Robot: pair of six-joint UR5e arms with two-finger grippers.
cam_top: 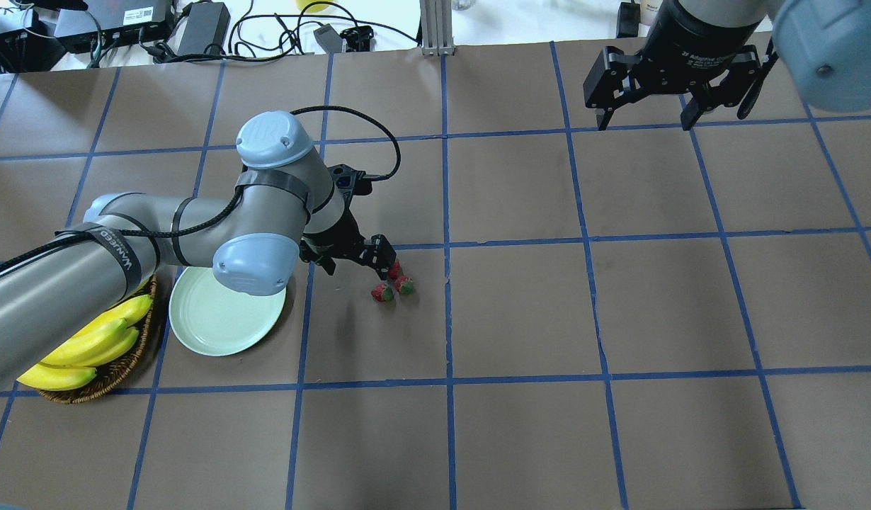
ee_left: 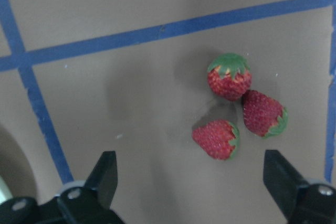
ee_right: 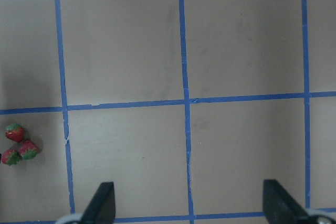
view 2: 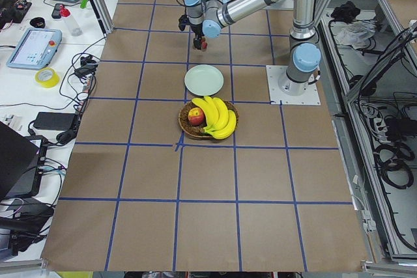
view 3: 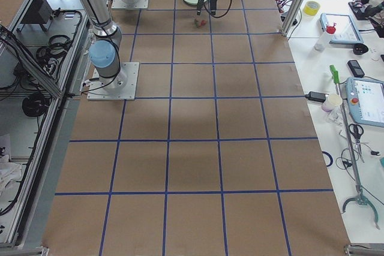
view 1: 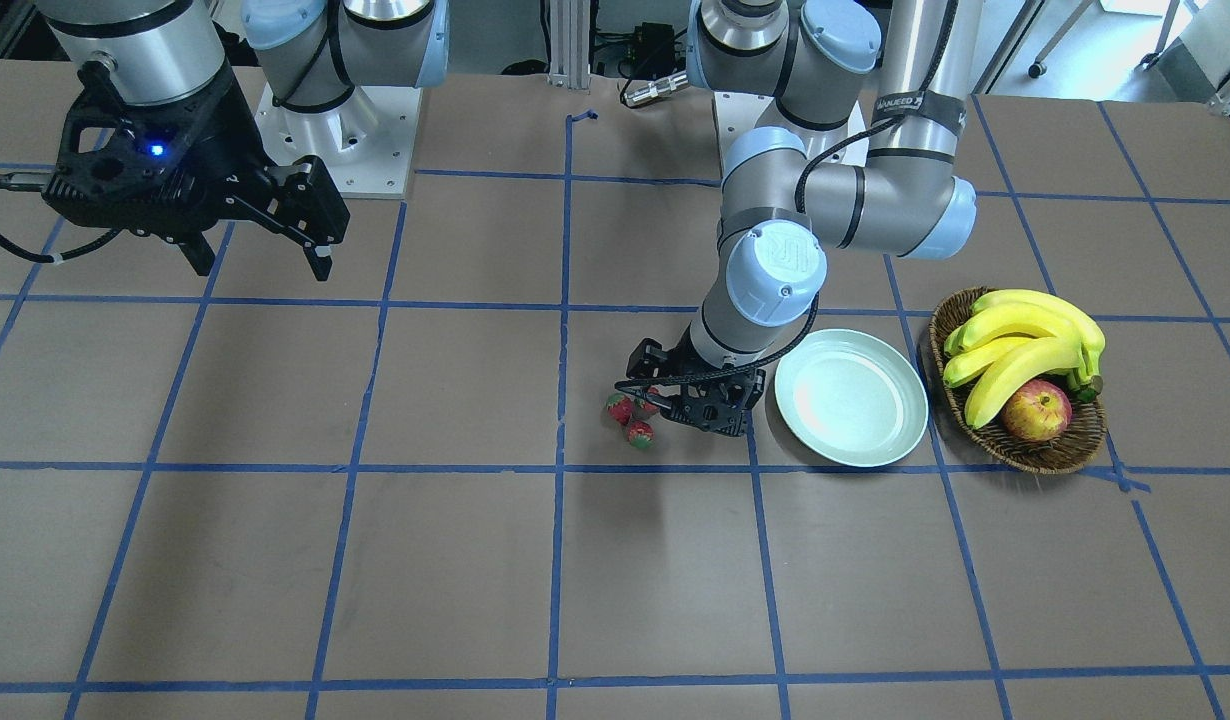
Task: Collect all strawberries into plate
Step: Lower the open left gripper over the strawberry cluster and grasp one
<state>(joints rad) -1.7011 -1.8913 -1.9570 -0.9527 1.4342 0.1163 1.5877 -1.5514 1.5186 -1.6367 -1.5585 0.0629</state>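
Observation:
Three small red strawberries (ee_left: 229,76) (ee_left: 264,113) (ee_left: 216,139) lie close together on the brown table, touching one another. They also show in the overhead view as a cluster (cam_top: 393,283) and in the front view (view 1: 630,420). My left gripper (ee_left: 191,179) hovers open just above and beside them, nothing between its fingers; it also shows low over the table (cam_top: 361,263) (view 1: 675,395). The pale mint-green plate (view 1: 851,410) (cam_top: 223,319) lies bare, a short way from the strawberries behind the left arm. My right gripper (cam_top: 646,120) (view 1: 263,262) hangs open, far off and high.
A wicker basket (view 1: 1025,455) (cam_top: 117,368) with bananas (view 1: 1025,345) and a red-yellow apple (view 1: 1035,410) stands just beyond the plate. Blue tape lines (cam_top: 446,312) grid the table. The left arm's elbow (cam_top: 255,262) overhangs the plate's edge.

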